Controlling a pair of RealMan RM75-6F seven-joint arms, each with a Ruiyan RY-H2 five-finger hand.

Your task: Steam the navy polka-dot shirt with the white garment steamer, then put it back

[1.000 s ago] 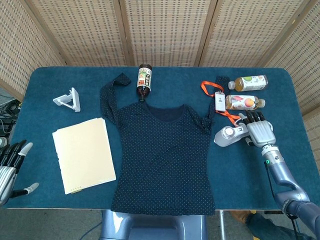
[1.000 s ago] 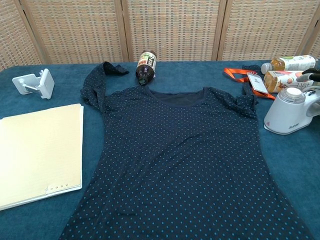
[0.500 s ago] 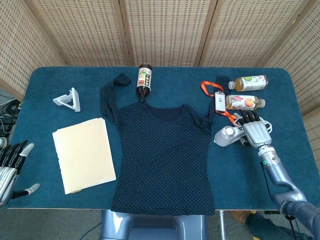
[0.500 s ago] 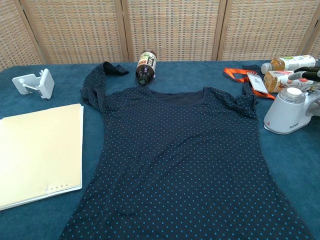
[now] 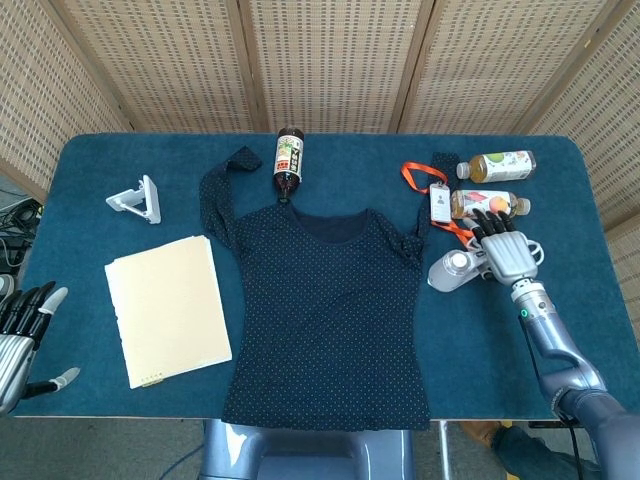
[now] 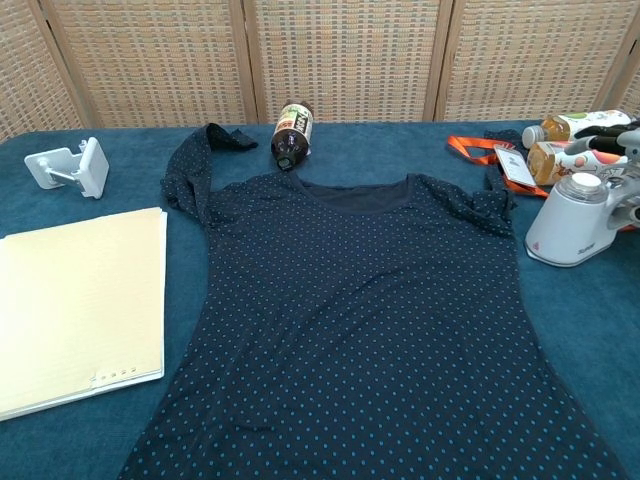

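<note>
Right of the shirt (image 5: 325, 310), the steamer (image 5: 455, 270) stands upright, right hand (image 5: 508, 256) gripping its handle.

Right hand (image 5: 506, 256) clasped; left hand (image 5: 22, 332) spread, idle.

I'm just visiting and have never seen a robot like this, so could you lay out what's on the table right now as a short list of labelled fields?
Garment: navy polka-dot shirt lying flat mid-table, neckline toward the screen
Tool: white garment steamer standing on the cloth right of the shirt
Right hand: on the steamer's handle
Left hand: off the table's near left corner, fingers apart, holding nothing
Left side: cream folder, white phone stand
Far edge: dark bottle lying down
Right side: two drink bottles, orange lanyard badge
</note>
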